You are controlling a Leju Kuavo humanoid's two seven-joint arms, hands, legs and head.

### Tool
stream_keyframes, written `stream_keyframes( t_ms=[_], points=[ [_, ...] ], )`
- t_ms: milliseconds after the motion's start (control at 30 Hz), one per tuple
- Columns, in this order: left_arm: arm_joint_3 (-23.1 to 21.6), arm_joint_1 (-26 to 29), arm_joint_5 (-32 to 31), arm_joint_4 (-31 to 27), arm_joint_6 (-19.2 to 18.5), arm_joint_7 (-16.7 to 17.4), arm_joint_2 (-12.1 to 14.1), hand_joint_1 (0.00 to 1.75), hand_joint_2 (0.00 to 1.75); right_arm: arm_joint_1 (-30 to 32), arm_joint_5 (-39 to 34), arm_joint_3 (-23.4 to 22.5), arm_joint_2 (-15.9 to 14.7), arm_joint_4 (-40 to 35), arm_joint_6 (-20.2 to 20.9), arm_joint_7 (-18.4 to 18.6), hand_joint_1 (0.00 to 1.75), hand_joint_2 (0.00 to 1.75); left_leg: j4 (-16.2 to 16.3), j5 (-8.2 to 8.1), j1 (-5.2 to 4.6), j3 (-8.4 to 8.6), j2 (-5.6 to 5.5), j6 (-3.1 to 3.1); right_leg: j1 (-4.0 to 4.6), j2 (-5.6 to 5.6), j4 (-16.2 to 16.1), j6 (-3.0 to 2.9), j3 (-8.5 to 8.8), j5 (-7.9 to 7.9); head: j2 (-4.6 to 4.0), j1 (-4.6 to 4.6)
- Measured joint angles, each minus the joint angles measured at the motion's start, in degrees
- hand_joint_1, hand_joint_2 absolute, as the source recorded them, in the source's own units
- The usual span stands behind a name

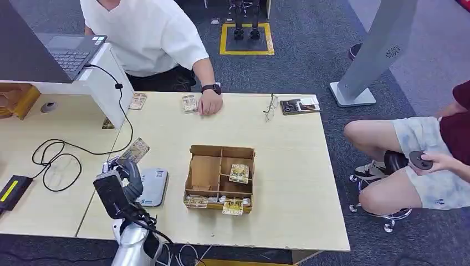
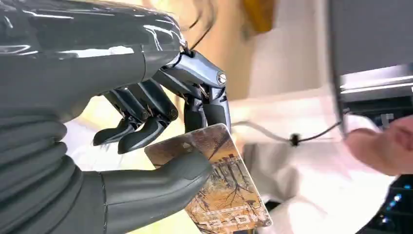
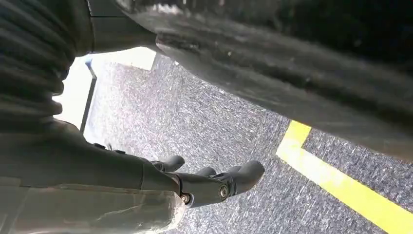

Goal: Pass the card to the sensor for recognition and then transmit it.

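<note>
My left hand (image 1: 123,176) pinches card (image 1: 134,150) between thumb and fingers (image 2: 146,131), card raised above grey sensor (image 1: 152,187) on table (image 1: 288,183). In left wrist view, card (image 2: 221,187) sticks out past thumb, printed face visible. My right hand (image 3: 195,185) hangs over carpet, holds nothing, fingers loosely curved and apart. Cardboard box (image 1: 220,178) with more cards sits just beside sensor. Person's hand (image 1: 210,103) rests on table's far edge.

Tan card (image 2: 221,187) with brown tree print, brown box (image 1: 220,177), white shirt (image 1: 145,30)

Patterned card (image 2: 219,185) tilted above grey sensor (image 1: 152,187)
</note>
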Motion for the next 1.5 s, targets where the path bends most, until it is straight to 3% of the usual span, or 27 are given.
stream_keyframes(
  t_ms=[167, 233, 400, 667, 733, 867, 933, 1067, 1267, 1500],
  points=[
    [-8.6, 0.2, 18.4, 0.3, -0.7, 7.1, 3.7, 1.75, 1.75, 0.0, -0.1, -0.1, 0.0, 0.2, -0.4, -0.2, 0.0, 1.75, 0.0, 0.0, 0.01, -0.01, 0.01, 0.0, 0.01, 0.0, 0.0, 0.0, -0.01, 0.0, 0.0, 0.02],
    [-11.3, 0.3, 22.0, 0.3, -1.2, 8.4, 5.6, 1.75, 1.75, 0.0, -0.1, -0.1, 0.0, 0.3, -0.4, -0.3, 0.0, 1.75, 0.0, 0.0, 0.02, -0.02, 0.0, 0.0, 0.02, 0.0, 0.0, 0.0, -0.02, 0.0, 0.0, 0.02],
    [-15.3, 0.3, 24.4, 0.5, -1.9, 9.4, 9.0, 1.75, 1.75, 0.1, -0.1, -0.2, 0.0, 0.3, -0.4, -0.3, 0.0, 1.75, 0.0, 0.0, 0.03, -0.01, 0.0, 0.0, 0.02, 0.0, 0.0, -0.01, -0.01, 0.0, 0.0, 0.0],
    [-18.0, 0.4, 23.7, 1.2, -0.8, 9.6, 11.5, 1.75, 1.75, 0.1, -0.3, -0.3, 0.0, 0.3, -0.4, -0.3, 0.0, 1.75, 0.0, 0.0, 0.01, -0.03, -0.01, 0.0, 0.01, 0.0, 0.0, 0.0, 0.0, 0.0, -0.02, 0.0],
    [-18.0, 0.4, 18.0, 2.1, -0.2, 8.3, 11.8, 1.75, 1.75, 0.1, -0.5, -0.4, 0.0, 0.3, -0.3, -0.4, 0.0, 1.75, 0.0, 0.0, 0.01, -0.02, -0.01, 0.0, 0.01, 0.0, 0.0, 0.0, -0.01, 0.0, 0.0, 0.0],
    [-12.7, 0.4, -12.1, 4.4, 0.0, 5.8, 8.9, 1.75, 1.75, 0.0, -0.9, -0.6, 0.0, 0.3, 0.4, -0.4, 0.0, 1.75, 0.0, 0.0, 0.01, -0.04, -0.03, 0.0, 0.01, -0.03, 0.0, 0.0, 0.0, 0.0, 0.0, 0.02],
    [-8.2, 0.4, -24.4, 4.6, 0.0, 6.3, 6.8, 1.75, 1.75, 0.1, -0.7, -0.7, 0.0, 0.3, 1.0, -0.7, 0.0, 1.75, 0.0, 0.0, 0.01, -0.03, 0.01, 0.0, 0.01, 0.0, 0.0, 0.0, 0.0, 0.0, 0.0, 0.02],
    [-1.5, 0.4, -38.9, 5.3, 0.0, 9.8, 4.4, 1.75, 1.75, 0.1, 0.0, -0.7, -0.2, 0.3, 1.8, -1.2, 0.0, 1.75, 0.0, 0.0, 0.01, -0.02, -0.01, 0.0, 0.01, -0.01, 0.0, 0.0, -0.01, 0.0, 0.0, 0.0],
    [4.1, 0.1, -46.8, 7.1, 0.0, 12.2, 2.6, 1.75, 1.75, 0.1, 0.1, -0.7, -1.0, 0.3, 3.3, -2.4, 0.0, 1.75, 0.0, 0.0, 0.02, -0.02, -0.02, 0.0, 0.02, 0.0, 0.0, 0.0, -0.01, 0.0, 0.0, 0.02],
    [5.3, 0.0, -45.0, 9.6, 0.0, 13.4, 2.1, 1.75, 1.75, 0.1, 0.1, -0.7, -1.2, 0.3, 3.4, -2.7, 0.0, 1.75, 0.0, 0.0, 0.01, -0.02, -0.02, 0.0, 0.01, -0.01, 0.0, 0.0, -0.01, 0.0, 0.0, 0.02]
  ],
)
